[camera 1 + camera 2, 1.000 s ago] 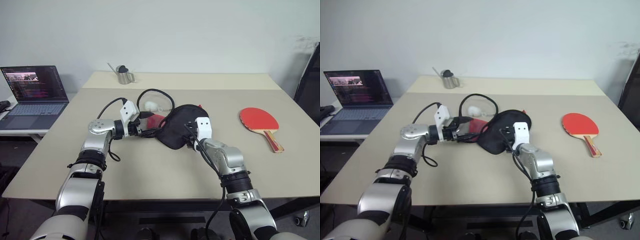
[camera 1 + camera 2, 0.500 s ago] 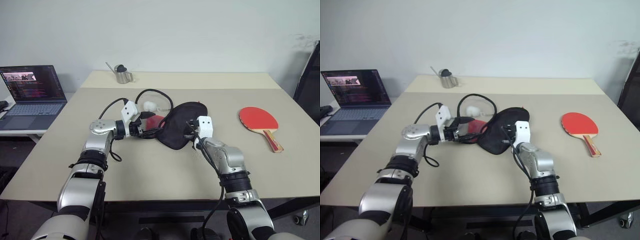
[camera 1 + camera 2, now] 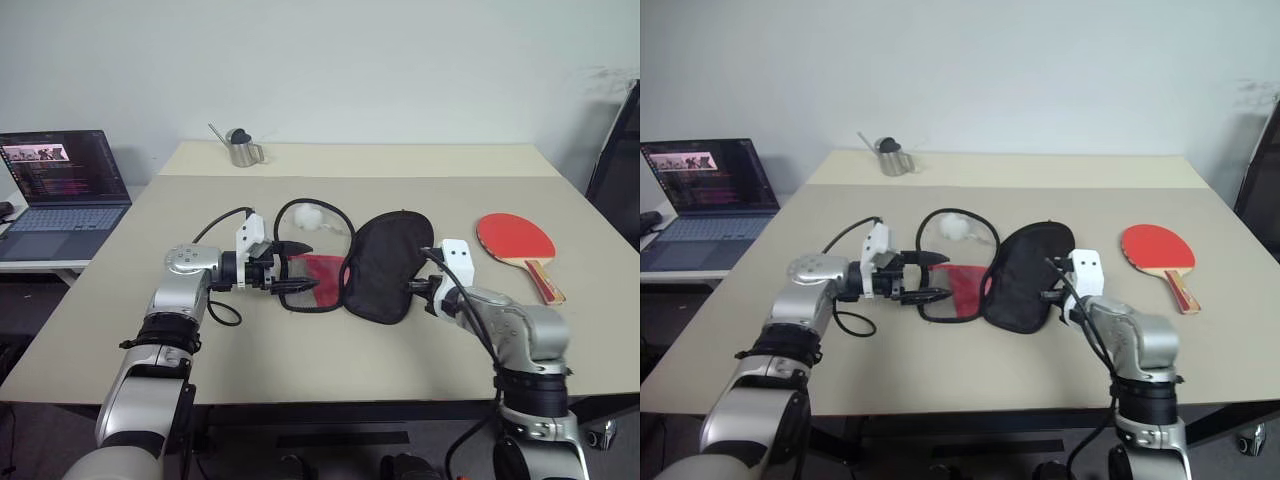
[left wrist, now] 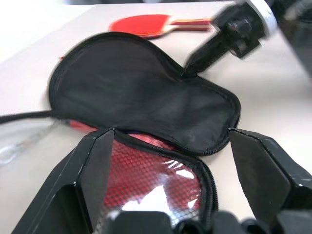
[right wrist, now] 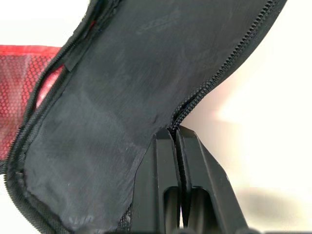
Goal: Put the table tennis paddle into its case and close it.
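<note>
We see the case (image 3: 385, 265) lying unzipped in the middle of the beige table (image 3: 300, 350), folded out into two flat soft halves. The half nearer the paddle is black woven fabric, pear-shaped and edged with zipper teeth, its long axis running from the far side of the table toward us. The other half (image 3: 318, 278) is clear plastic with a red and grey mesh pocket at its near end and black trim.

Our right gripper (image 5: 175, 141) has its fingers pressed together on the black half's zipper edge, at the side facing the paddle. Our left gripper (image 3: 295, 270) stands spread wide at the clear half's outer end, one finger (image 4: 92, 170) on each side of it.

The table tennis paddle (image 3: 520, 243) lies flat, well apart from the case on its right, smooth red rubber up, round blade toward the case, striped wooden handle (image 3: 547, 281) pointing away and toward us.
</note>
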Motion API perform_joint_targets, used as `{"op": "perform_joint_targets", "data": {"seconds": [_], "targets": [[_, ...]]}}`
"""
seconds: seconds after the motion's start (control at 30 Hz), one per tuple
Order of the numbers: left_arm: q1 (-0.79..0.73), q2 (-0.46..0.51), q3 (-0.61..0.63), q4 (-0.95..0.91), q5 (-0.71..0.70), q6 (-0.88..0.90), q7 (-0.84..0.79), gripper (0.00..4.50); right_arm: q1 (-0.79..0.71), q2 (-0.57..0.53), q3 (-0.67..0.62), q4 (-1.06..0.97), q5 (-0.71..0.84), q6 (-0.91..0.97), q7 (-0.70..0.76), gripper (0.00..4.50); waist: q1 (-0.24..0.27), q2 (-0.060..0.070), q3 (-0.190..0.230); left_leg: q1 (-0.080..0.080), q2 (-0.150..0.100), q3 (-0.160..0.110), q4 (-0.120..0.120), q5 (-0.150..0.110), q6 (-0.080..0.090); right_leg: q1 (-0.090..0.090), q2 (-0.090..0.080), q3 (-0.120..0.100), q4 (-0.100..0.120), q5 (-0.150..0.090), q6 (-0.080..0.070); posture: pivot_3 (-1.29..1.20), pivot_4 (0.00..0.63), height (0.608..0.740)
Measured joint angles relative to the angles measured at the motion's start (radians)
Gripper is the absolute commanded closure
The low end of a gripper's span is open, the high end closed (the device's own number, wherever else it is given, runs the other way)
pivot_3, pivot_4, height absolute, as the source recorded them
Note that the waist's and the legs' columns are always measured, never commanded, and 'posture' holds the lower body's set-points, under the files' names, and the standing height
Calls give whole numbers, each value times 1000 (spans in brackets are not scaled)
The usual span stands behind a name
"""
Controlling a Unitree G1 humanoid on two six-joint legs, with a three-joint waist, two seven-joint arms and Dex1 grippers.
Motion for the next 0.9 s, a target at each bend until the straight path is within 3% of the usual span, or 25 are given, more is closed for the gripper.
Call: {"op": "perform_joint_targets", "data": {"seconds": [0.43,0.9], "targets": [[23,-2,-31,-66,-27,55,-23,453,50,-121,18,-126,85,147,121,4484,0,0,0,0,0,0,0,0,0,0,1,0,0,0,0,0,150,740],[58,5,-52,-126,-29,61,-28,453,90,-294,19,-107,96,134,224,4484,1,0,0,0,0,0,1,0,0,0,1,1,-1,0,0,0,150,740]]}}
